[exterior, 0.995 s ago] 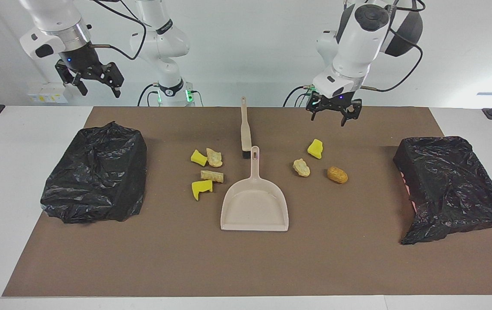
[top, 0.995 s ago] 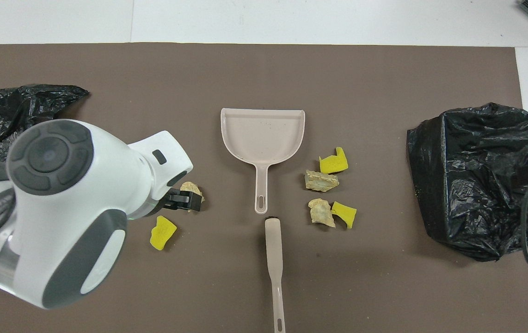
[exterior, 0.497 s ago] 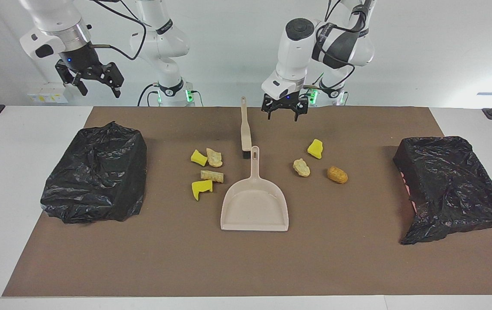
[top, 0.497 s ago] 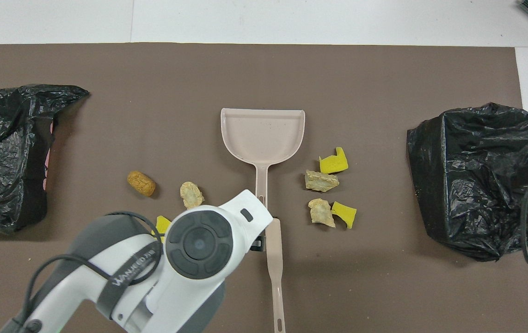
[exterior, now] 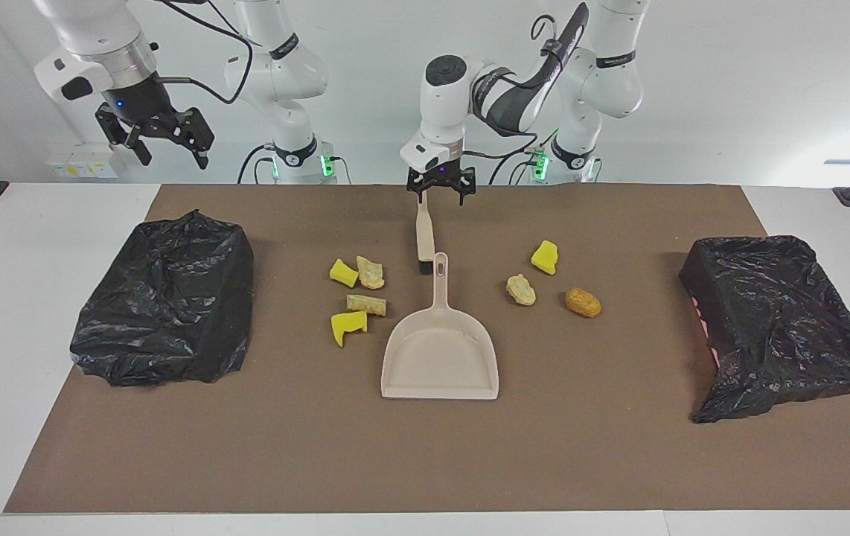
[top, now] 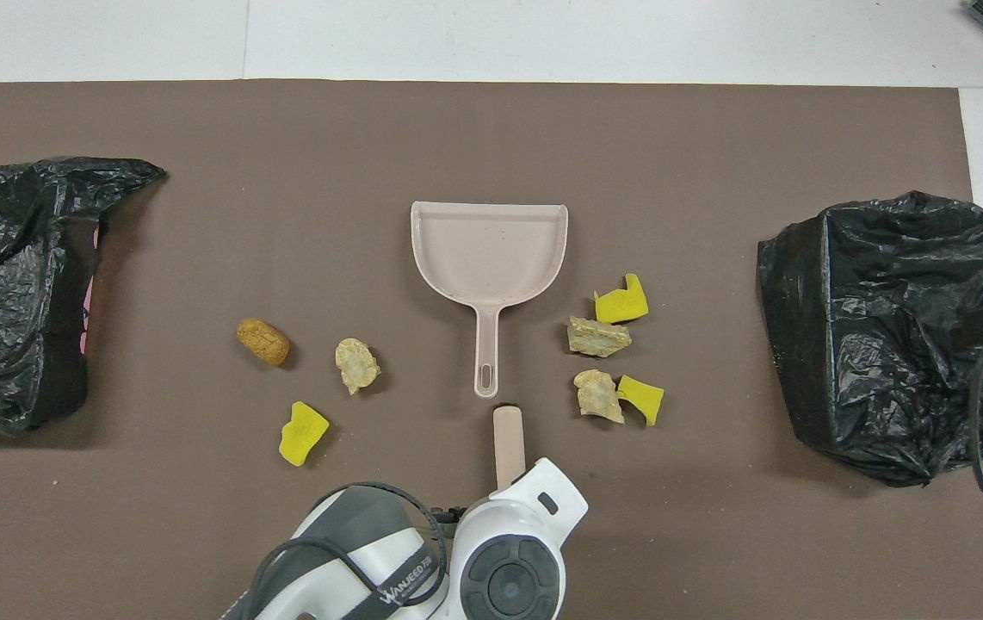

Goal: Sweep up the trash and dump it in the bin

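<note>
Against a white wall, a white table [exterior: 38,313] carries a brown mat [exterior: 425,454] with 2 black bags, a dustpan [exterior: 440,357], a brush [exterior: 423,234] and 7 trash scraps [exterior: 362,294] flanking the dustpan's handle; left gripper [exterior: 440,195] spread over the brush handle, right gripper [exterior: 164,149] spread, waiting above the table edge.

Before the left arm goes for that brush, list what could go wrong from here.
1. The left gripper, open, hangs over the thin handle end of the brush; a closure slightly off centre could likely pinch an edge and twist it.
2. The brush's bristle end sits right by the dustpan handle tip, so lifting or dragging may nudge the pan.
3. The trash lies in two groups on either side of the dustpan; a broad sweep may scatter scraps rather than gather them.
</note>
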Available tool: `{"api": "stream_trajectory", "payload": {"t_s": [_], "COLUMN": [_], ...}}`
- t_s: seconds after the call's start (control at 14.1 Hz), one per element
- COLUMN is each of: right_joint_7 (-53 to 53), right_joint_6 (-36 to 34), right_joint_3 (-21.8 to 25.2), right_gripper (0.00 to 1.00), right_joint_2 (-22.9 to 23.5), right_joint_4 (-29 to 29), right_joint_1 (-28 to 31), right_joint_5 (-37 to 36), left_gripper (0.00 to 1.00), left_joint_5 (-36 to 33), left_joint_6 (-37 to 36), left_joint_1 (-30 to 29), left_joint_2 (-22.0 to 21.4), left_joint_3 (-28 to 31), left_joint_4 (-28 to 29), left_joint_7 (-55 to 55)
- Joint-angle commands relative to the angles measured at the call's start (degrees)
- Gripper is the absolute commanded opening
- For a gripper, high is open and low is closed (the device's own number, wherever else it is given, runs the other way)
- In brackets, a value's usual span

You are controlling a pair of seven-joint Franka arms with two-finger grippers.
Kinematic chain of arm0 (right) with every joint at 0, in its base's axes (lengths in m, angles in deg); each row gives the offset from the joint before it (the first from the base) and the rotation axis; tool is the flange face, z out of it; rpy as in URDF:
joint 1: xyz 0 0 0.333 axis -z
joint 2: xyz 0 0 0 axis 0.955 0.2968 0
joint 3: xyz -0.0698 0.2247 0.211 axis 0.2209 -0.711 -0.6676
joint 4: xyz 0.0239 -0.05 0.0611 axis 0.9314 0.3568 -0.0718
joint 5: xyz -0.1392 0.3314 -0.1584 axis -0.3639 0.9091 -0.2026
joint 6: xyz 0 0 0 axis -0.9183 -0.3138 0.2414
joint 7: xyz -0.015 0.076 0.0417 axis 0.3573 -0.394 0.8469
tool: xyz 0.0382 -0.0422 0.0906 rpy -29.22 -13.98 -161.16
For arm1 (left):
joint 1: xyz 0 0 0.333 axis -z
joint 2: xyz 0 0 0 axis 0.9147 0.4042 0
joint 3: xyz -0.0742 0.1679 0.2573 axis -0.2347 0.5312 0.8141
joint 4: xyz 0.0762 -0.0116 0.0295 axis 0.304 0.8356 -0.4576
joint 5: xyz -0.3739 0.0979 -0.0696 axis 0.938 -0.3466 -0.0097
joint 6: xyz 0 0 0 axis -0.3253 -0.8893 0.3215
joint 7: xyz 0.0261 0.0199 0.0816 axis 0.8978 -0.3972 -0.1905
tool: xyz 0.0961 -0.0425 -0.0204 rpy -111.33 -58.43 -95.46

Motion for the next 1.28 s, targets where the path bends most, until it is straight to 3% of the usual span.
{"api": "stream_trajectory", "payload": {"t_s": [0.0,0.21,0.43,0.57,0.78,0.92,1.21], "right_joint_7": [-1.14,-1.14,-1.14,-1.14,-1.14,-1.14,-1.14], "right_joint_6": [-0.82,-0.91,-0.91,-0.91,-0.91,-0.91,-1.00], "right_joint_3": [-0.27,-0.27,-0.27,-0.27,-0.18,-0.18,-0.27], "right_gripper": [1.00,1.00,1.00,1.00,1.00,1.00,1.00], "right_joint_2": [-1.25,-1.25,-1.34,-1.25,-1.34,-1.34,-1.34], "right_joint_4": [1.21,1.21,1.21,1.21,1.21,1.21,1.21], "right_joint_1": [0.92,1.01,1.01,1.01,1.01,1.01,1.01], "right_joint_5": [-0.35,-0.35,-0.35,-0.35,-0.35,-0.35,-0.52], "left_gripper": [1.00,1.00,0.99,0.81,0.42,0.00,0.00], "left_joint_5": [0.44,0.35,0.44,0.44,0.44,0.44,0.44], "left_joint_6": [3.00,4.22,4.49,4.23,3.44,2.56,-1.11], "left_joint_1": [3.73,6.55,6.29,6.29,5.77,5.50,2.09], "left_joint_2": [-0.65,2.33,2.60,2.43,2.34,2.17,1.03], "left_joint_3": [1.13,1.13,1.13,1.13,1.21,1.30,1.48], "left_joint_4": [3.55,3.47,2.85,2.76,1.89,1.36,-0.04], "left_joint_7": [-1.66,-5.26,-5.53,-5.44,-5.35,-5.18,-5.26]}}
